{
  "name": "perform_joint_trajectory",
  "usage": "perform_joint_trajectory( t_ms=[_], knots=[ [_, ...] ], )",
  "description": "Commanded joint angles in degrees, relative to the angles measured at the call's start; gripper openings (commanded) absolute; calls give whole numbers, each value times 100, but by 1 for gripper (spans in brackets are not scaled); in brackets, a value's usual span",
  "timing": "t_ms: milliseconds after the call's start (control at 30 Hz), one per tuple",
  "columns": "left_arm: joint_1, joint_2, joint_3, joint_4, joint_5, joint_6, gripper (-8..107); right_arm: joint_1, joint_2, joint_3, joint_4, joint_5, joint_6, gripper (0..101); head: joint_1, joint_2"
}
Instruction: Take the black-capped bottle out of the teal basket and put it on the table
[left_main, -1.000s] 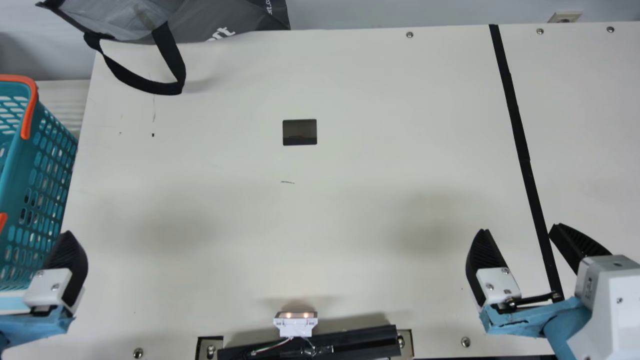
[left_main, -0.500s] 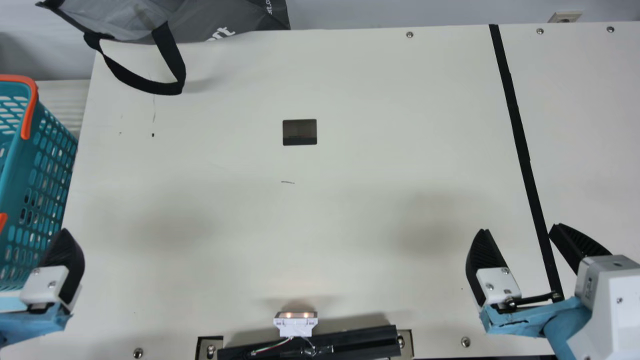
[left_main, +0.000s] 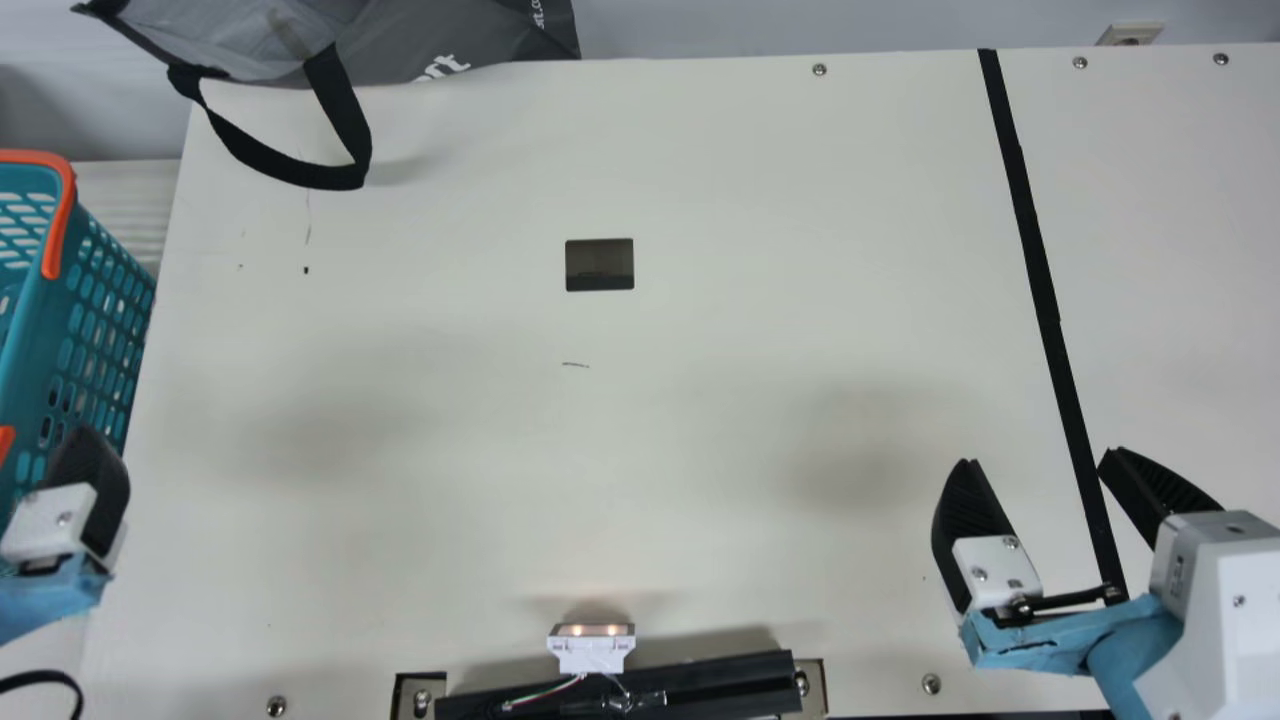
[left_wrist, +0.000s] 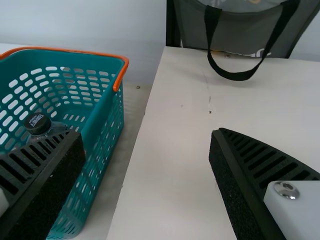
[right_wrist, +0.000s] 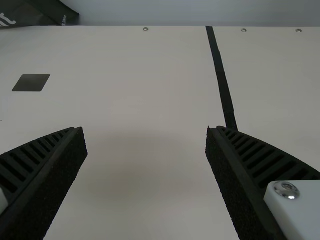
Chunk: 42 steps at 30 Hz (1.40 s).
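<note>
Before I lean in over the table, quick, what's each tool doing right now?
Left tool: open, holding nothing.
Right tool: open, holding nothing.

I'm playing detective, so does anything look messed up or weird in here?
Only small things: the black strap of the grey bag flops onto the table, which looks untidy, and a few little dark marks there look like scribbles. I see no spill around the teal basket.

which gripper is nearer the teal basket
The left gripper: one finger overlaps the basket in the main view. The right gripper is across the table, by the black strip.
</note>
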Motion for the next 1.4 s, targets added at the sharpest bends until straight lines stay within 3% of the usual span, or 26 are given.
perform_joint_trajectory(
  t_ms=[0, 600, 1367],
  knots=[
    [40, 78, -19, 21, -31, -69, 107, 0, 0, 0, 0, 0, 0, 91, -21, 47],
    [763, 999, -113, -276, -741, -77, 107, 0, 0, 0, 0, 0, 0, 91, -21, 47],
    [2252, 2360, -473, -2233, -1393, 1822, 107, 0, 0, 0, 6, -6, 0, 91, -21, 47]
  ],
)
